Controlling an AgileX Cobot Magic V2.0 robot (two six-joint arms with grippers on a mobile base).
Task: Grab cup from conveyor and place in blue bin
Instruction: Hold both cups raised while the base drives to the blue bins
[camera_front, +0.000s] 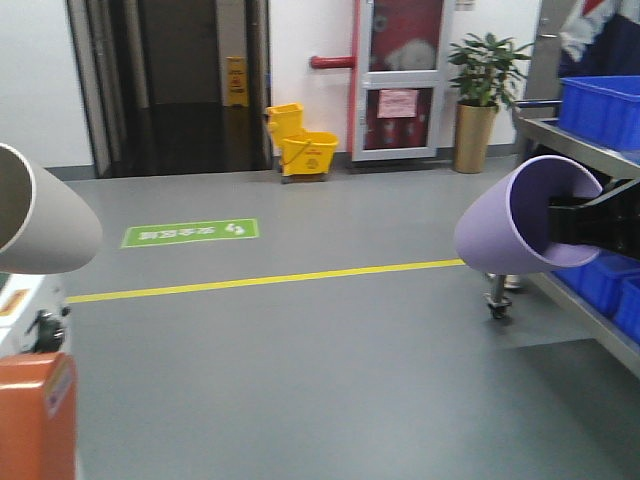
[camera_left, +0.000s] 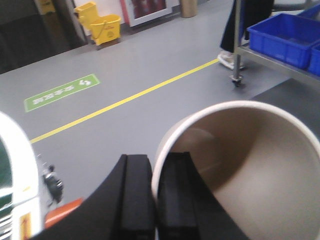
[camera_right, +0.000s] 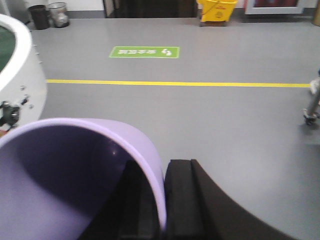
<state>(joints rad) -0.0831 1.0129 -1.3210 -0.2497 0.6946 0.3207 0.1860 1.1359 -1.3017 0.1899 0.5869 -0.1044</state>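
Two cups, both off the belt and in the air above the floor, tipped on their sides. The purple cup (camera_right: 65, 175) is in the right gripper (camera_right: 160, 195), jaws clamped on its wall, one inside and one outside. The cream cup (camera_left: 250, 165) is in the left gripper (camera_left: 156, 165) with the same grip across the rim. The conveyor (camera_right: 17, 55) shows only as a white rim with a green top at the left edge of both wrist views, beside the cups and not touching them. The floor (camera_front: 330, 380) is plain grey, with one yellow line (camera_front: 260, 281) and one green floor sign (camera_front: 190, 232). At the back wall: one yellow mop bucket (camera_front: 303, 145) and one potted plant (camera_front: 482, 95). On the right, one steel shelf cart (camera_front: 575, 145) on casters, with three blue shelf bins (camera_front: 600, 105) in the front view. There are two waste bins (camera_right: 49, 15) far left.
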